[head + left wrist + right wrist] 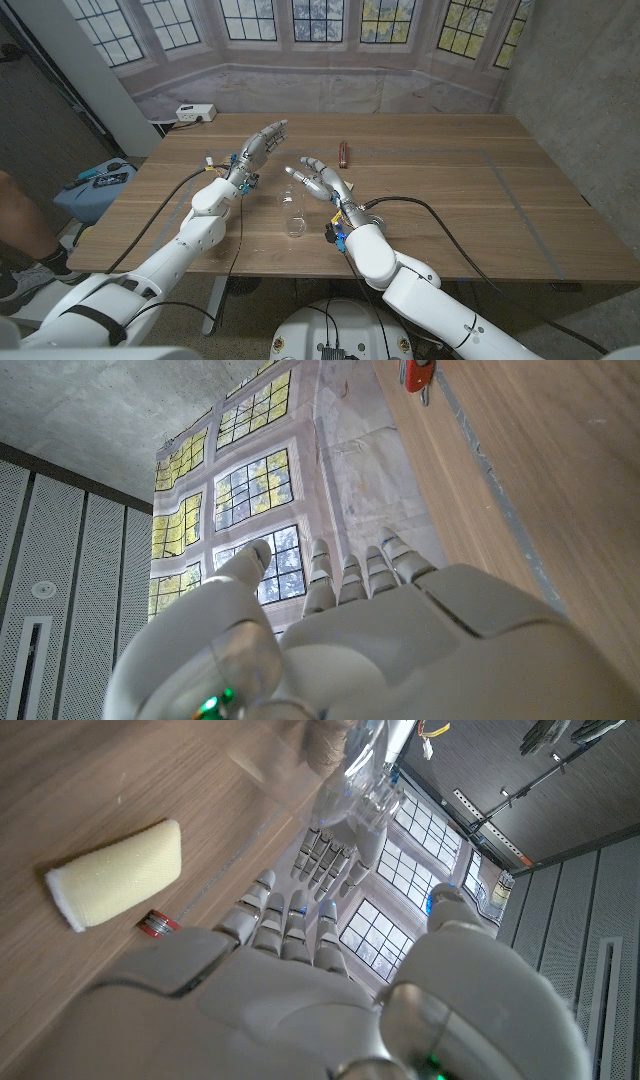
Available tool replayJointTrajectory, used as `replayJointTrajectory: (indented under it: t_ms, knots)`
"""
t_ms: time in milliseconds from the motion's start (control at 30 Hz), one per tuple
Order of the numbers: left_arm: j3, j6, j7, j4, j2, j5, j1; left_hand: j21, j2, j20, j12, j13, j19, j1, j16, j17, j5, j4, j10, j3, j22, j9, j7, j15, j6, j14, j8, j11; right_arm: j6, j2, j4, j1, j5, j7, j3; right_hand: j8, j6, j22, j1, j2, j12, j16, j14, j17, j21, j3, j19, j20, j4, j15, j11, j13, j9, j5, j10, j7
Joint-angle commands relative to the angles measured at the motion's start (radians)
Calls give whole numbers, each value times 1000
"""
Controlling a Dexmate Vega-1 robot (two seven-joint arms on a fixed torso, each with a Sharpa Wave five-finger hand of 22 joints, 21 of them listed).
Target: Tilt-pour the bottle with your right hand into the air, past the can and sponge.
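Your wooden table [450,200] carries everything. Your left hand [259,144] hovers with fingers straight, close together, holding nothing. Your right hand [318,181] hangs beside it, fingers spread, empty. The clear plastic bottle [293,211] stands just left of your right hand, untouched. A red pocket knife lies beyond your right hand; the yellow sponge [120,872] lies beside the knife.

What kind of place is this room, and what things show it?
Probably a robot lab or test room. A bare wooden table stands before a printed window backdrop and a concrete wall. Both robot hands, left and right, hang over it, trailing cables.
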Motion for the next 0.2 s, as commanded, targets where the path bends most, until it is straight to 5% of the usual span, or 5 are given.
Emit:
replayJointTrajectory:
  t_ms: [33,200]
  knots:
    - [6,34,57,-37,2,21,5,2,1,1,8,3,1,13,5,0,4,-1,5,-2,2,6,-1,6,3,-4,-4,6,47,-30,-4,15,68,28,55,8,37,4,-85,72,-4,10,12,3,6,-4,-3,-7,54,-9,-6,-11,-2,-3,23,-6]
    - [14,46,58,-26,-8,22,-2,3,1,0,8,3,1,13,5,0,4,-1,6,-2,2,6,0,5,4,-3,-4,7,54,-47,-2,25,95,46,77,7,60,4,-161,134,-13,14,10,7,2,-14,-25,-35,101,-35,-24,-23,-7,-3,31,-19]
